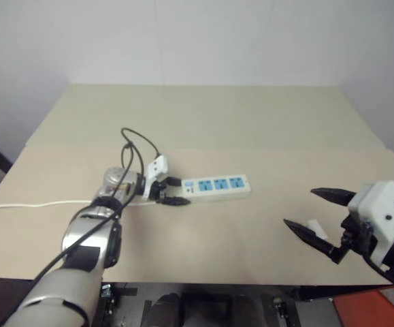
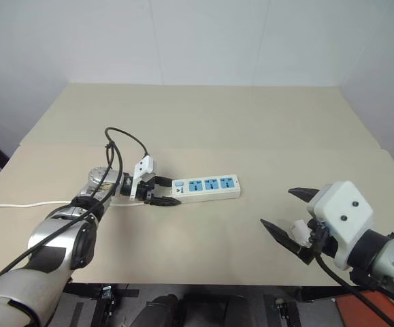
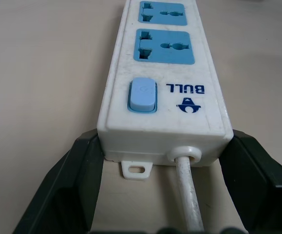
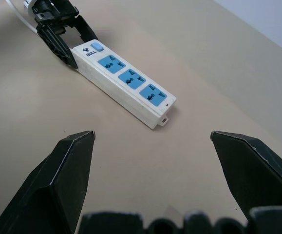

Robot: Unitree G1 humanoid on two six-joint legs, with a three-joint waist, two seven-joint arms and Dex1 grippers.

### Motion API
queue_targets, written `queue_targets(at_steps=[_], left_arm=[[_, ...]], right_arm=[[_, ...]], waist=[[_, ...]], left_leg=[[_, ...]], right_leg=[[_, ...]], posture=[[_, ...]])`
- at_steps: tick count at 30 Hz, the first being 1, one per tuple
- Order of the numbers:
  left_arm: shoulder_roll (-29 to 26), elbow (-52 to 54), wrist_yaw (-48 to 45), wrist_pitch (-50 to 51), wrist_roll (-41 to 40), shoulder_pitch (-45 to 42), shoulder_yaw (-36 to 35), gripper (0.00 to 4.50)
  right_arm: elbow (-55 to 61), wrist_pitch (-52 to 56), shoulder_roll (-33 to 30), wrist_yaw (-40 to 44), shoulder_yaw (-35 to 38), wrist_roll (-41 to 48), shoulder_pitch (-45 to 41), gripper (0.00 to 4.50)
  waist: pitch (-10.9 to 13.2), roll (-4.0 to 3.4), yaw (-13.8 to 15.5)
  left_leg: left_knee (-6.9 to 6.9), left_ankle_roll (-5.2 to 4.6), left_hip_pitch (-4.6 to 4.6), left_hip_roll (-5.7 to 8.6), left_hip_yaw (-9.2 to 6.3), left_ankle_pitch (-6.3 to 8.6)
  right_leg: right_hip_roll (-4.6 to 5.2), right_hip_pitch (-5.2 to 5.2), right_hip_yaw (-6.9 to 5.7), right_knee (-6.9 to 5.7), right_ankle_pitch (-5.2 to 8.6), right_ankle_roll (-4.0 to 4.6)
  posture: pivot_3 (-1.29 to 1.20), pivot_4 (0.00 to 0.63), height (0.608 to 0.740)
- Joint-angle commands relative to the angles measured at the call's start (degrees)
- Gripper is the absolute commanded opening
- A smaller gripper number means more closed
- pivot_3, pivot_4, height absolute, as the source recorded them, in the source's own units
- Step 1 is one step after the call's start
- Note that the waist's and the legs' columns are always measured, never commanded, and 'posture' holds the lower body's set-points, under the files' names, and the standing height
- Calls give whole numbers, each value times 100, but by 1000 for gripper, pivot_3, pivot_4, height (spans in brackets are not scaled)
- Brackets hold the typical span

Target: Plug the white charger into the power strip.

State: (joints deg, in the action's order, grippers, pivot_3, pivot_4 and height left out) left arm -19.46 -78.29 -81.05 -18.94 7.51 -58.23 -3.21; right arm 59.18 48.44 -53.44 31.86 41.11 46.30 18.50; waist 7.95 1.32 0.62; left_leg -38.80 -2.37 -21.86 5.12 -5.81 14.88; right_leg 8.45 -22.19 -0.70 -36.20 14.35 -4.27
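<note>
The power strip, a white bar with three blue sockets, lies across the middle of the table. My left gripper is shut on its switch end. In the left wrist view both black fingers press against the corners beside the blue switch and the cord exit. The white charger lies on the table near the front right, partly hidden by my right gripper. That gripper hangs open above the table, empty, pointing toward the strip.
The strip's white cord runs left along the table to its edge. A black cable loops up over my left wrist. The beige table stretches back to a white wall.
</note>
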Motion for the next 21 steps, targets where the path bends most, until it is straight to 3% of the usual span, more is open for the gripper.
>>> queue_targets(at_steps=[1, 21], left_arm=[[-72, 91, 56, -51, -84, 55, -67, 3261], [-555, 603, -391, 82, -54, 221, 436, 3261]], right_arm=[[82, -179, 36, -89, -15, -39, -49, 4500], [20, -558, 468, -227, -842, -764, -126, 4500]], waist=[[0, 0, -3], [-1, -2, -133]], left_leg=[[0, 0, 1, 0, 0, 0], [2, 0, 10, -1, 1, 0]], right_leg=[[0, 0, 0, 0, 0, 0], [-1, 4, 2, -3, 0, 0]], posture=[[0, 150, 740], [0, 150, 740]])
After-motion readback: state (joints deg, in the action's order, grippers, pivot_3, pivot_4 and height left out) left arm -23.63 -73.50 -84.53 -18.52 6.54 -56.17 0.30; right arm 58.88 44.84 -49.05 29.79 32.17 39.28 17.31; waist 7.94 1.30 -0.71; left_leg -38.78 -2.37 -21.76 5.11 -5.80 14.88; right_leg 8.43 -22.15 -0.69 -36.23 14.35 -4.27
